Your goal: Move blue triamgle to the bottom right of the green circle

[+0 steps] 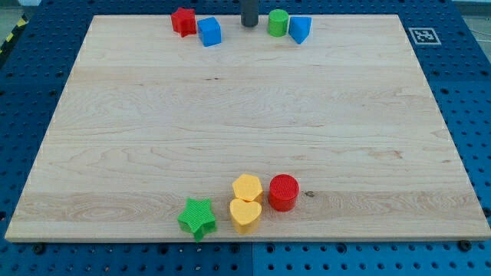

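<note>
Occupying most of the view: one pale wooden board (245, 115), grain running left to right, resting on a blue perforated table (468, 92). A square black-and-white marker (423, 35) lies just off the board's top right corner; a strip of yellow-black hazard tape (9, 34) shows at the view's top left. Top edge, left to right: red star (182, 21) touching a blue cube (209, 31); my tip (249, 25), a dark rod end, no jaws to open or close, holding nothing; green circle (278, 22) just right of the tip; blue triangle (300, 29) touching the circle's right side, slightly lower. Bottom edge: green star (198, 218), yellow heart (245, 215) beneath a yellow hexagonal block (247, 188), and a red cylinder (283, 192) beside them. Small dark knot in the wood right of the red cylinder.
</note>
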Tool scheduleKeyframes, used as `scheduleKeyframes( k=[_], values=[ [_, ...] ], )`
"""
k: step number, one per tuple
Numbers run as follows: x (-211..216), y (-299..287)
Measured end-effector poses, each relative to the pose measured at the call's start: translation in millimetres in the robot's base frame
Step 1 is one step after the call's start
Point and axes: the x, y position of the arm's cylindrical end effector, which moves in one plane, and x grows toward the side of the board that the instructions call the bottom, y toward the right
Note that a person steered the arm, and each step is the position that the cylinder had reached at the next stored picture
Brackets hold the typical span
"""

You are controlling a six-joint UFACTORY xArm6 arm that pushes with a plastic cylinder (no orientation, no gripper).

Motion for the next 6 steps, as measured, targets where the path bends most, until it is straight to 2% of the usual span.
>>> scheduleKeyframes(
  k=[2, 4, 6],
  values=[
    [-1.9, 5.5],
    [-1.9, 57.7],
    [-2.2, 72.8]
  ],
)
